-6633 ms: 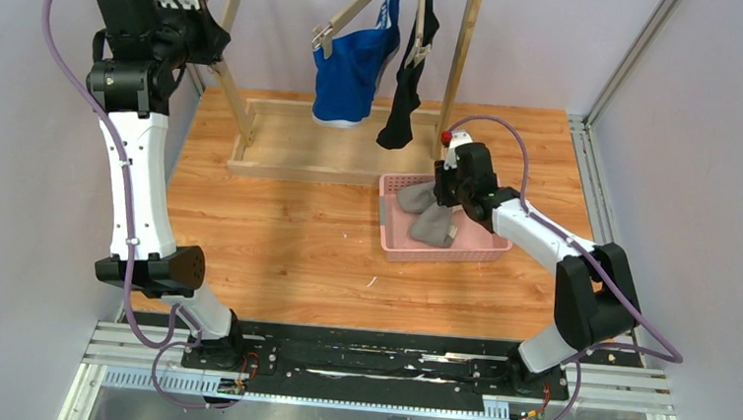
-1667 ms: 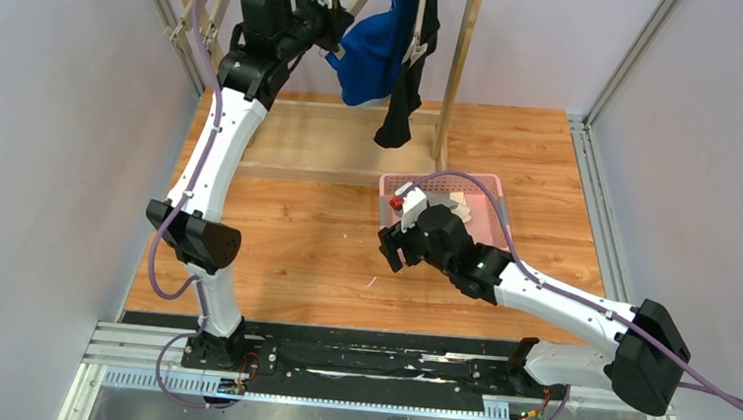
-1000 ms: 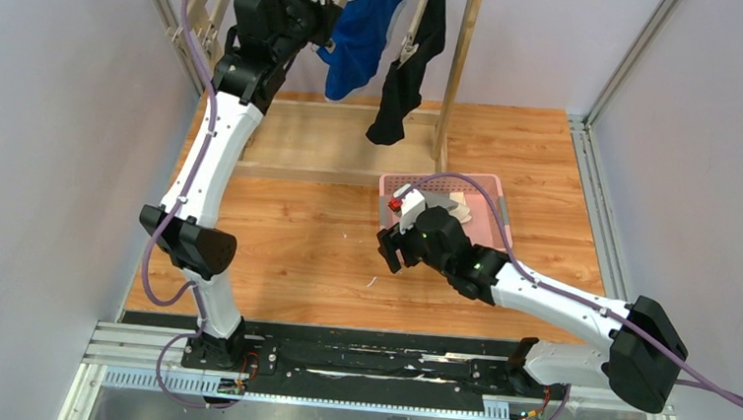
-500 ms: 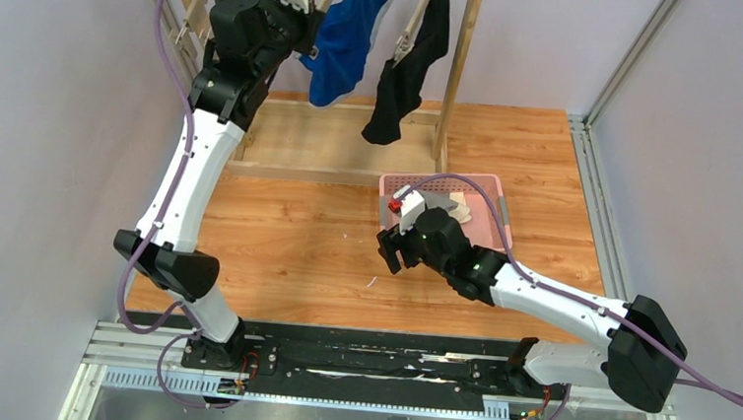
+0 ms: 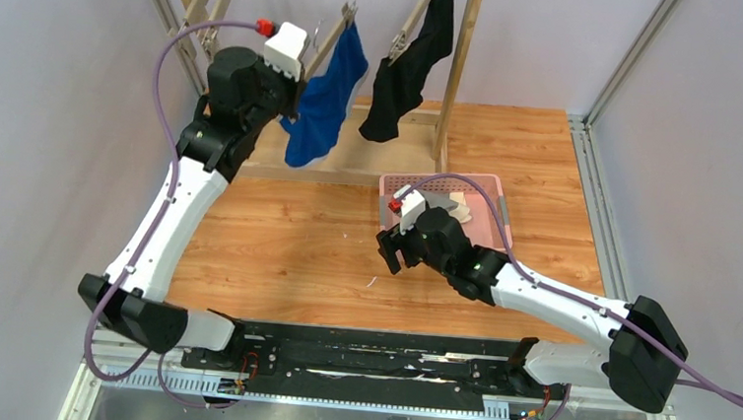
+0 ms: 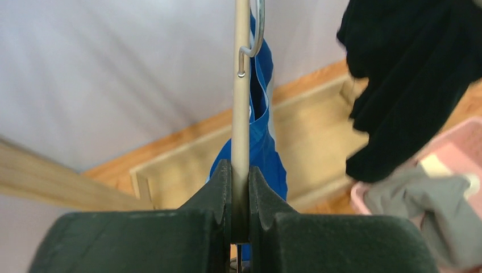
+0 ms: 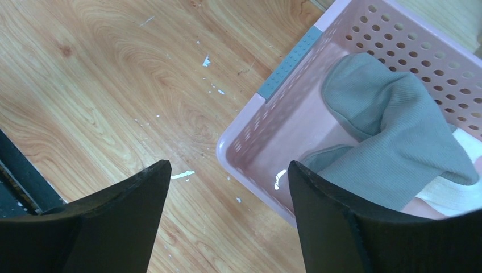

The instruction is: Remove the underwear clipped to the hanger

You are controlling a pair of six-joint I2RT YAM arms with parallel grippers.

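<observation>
My left gripper point(image 5: 300, 77) point(image 6: 240, 170) is shut on the wooden bar of a hanger point(image 5: 332, 35) point(image 6: 242, 108). From that hanger hangs the bright blue underwear point(image 5: 321, 108) point(image 6: 262, 149), held above the table's back left. The black underwear point(image 5: 413, 63) point(image 6: 410, 85) stays clipped to a second hanger point(image 5: 408, 23) on the rack. The grey underwear point(image 7: 392, 136) point(image 6: 433, 211) lies in a pink basket point(image 7: 250, 132) point(image 5: 489, 191). My right gripper point(image 5: 386, 253) point(image 7: 228, 168) stands open and empty over the basket's near left corner.
A wooden rack, with its post point(image 5: 461, 58) and its base frame point(image 5: 371, 161), stands at the back of the wooden table. White crumbs point(image 7: 183, 174) lie on the boards by the basket. Grey walls close in on both sides.
The left arm has drawn the hanger with the blue underwear down and forward, away from the rack top. The black underwear has swung slightly. The right arm has moved sideways and opened its gripper wider.
</observation>
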